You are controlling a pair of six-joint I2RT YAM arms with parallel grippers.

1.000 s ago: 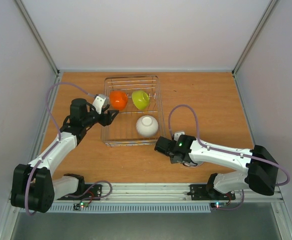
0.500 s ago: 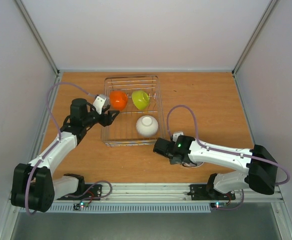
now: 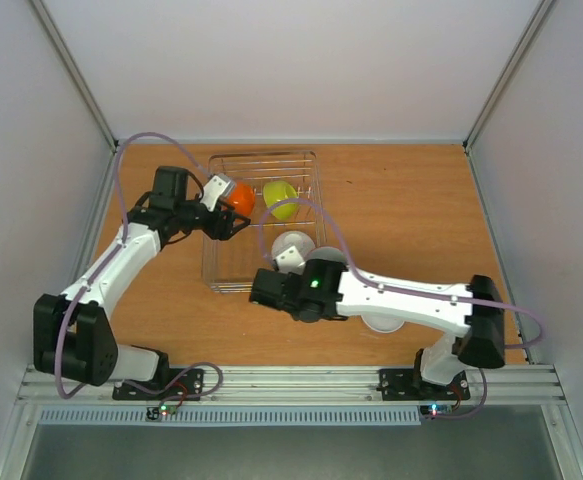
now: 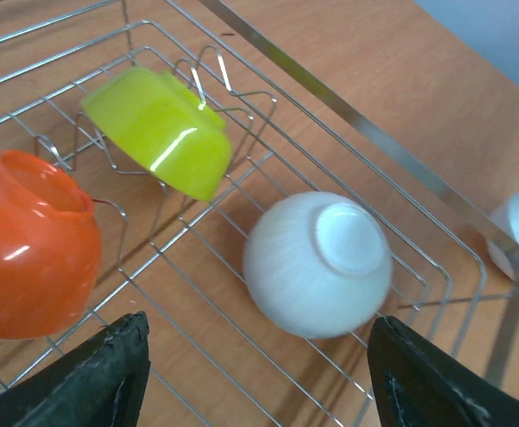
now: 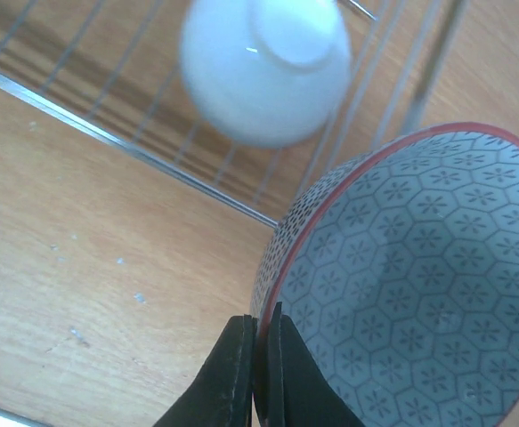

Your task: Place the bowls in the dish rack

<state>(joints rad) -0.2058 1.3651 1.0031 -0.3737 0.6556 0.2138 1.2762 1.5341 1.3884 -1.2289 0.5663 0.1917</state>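
Pinching grey bowl [image 5: 419, 294] rim w/ R gripper [image 5: 259, 351] at dish rack's [image 4: 393, 156] 6 o'clock edge, arriving from 4; holding L gripper [image 4: 259, 382] wide near orange bowl [image 4: 28, 249].

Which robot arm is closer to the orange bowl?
Left. The left gripper hangs right beside the orange bowl in the dish rack; the right gripper is farther off at the rack's near edge, pinching the grey bowl.
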